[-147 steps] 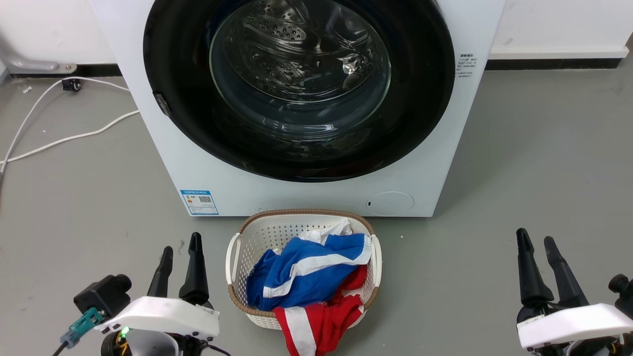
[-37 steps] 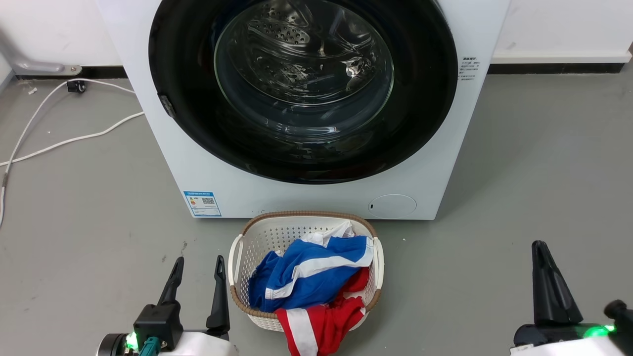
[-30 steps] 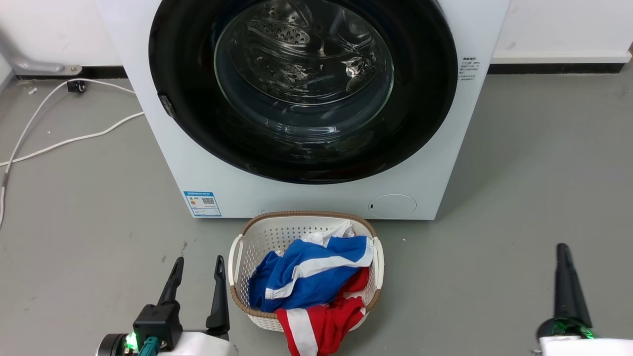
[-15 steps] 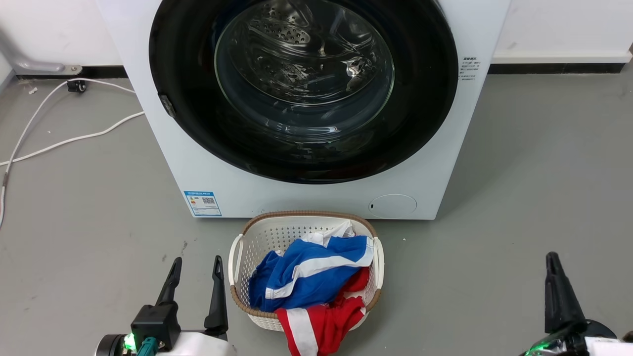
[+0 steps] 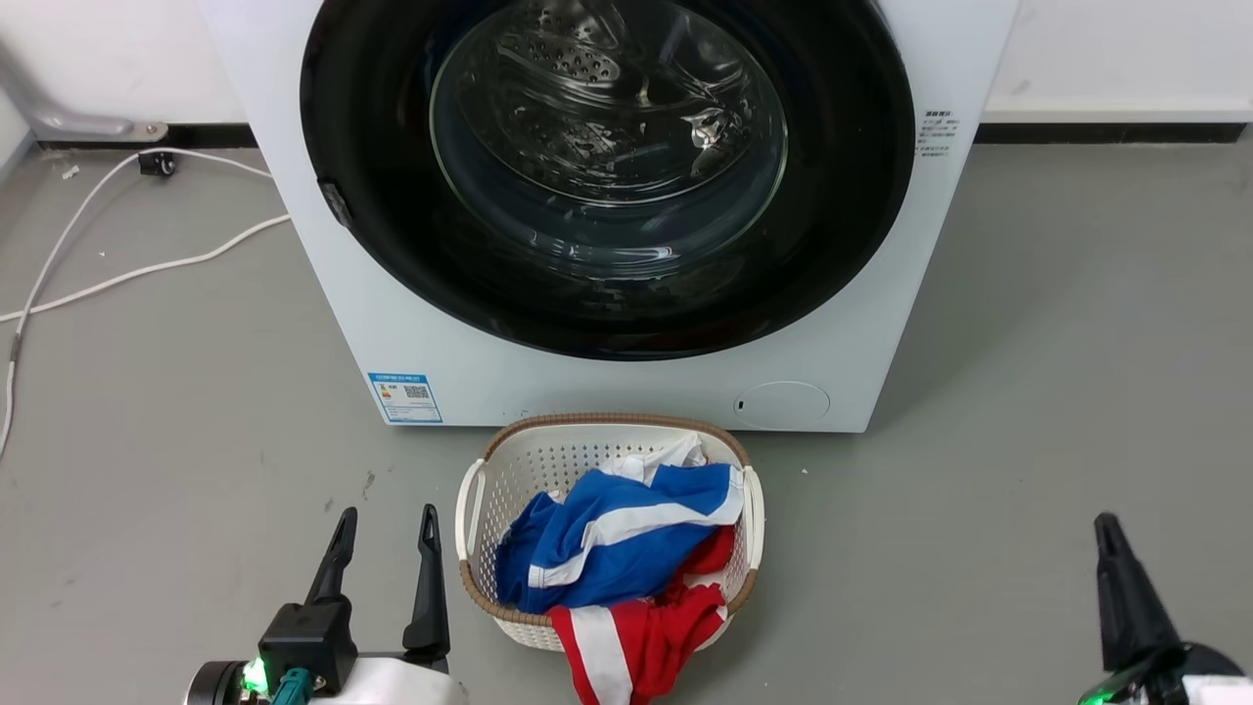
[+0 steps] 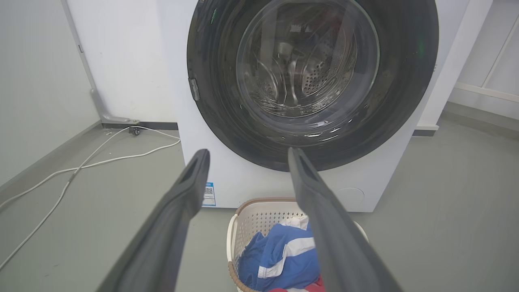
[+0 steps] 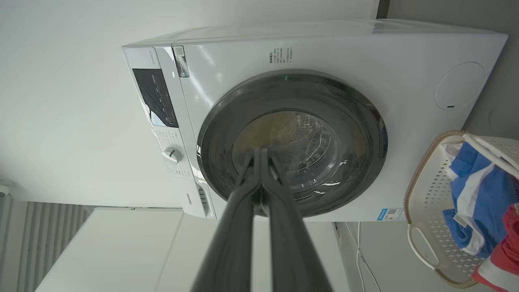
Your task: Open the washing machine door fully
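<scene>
Head view | right end effector [image 5: 1108, 529] lower, pinched | left end effector [image 5: 388, 515] wide | door [image 5: 607, 176] unmoved

head: high, downward | wrists: low, forward, right rolled | shared: washing machine door [image 5: 607, 176]

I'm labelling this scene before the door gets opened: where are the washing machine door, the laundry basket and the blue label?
washing machine door [image 5: 607, 127], head view, centre of its glass bowl.
laundry basket [image 5: 607, 418], head view, brown rim at its far edge.
blue label [image 5: 404, 397], head view, middle of the sticker.
</scene>
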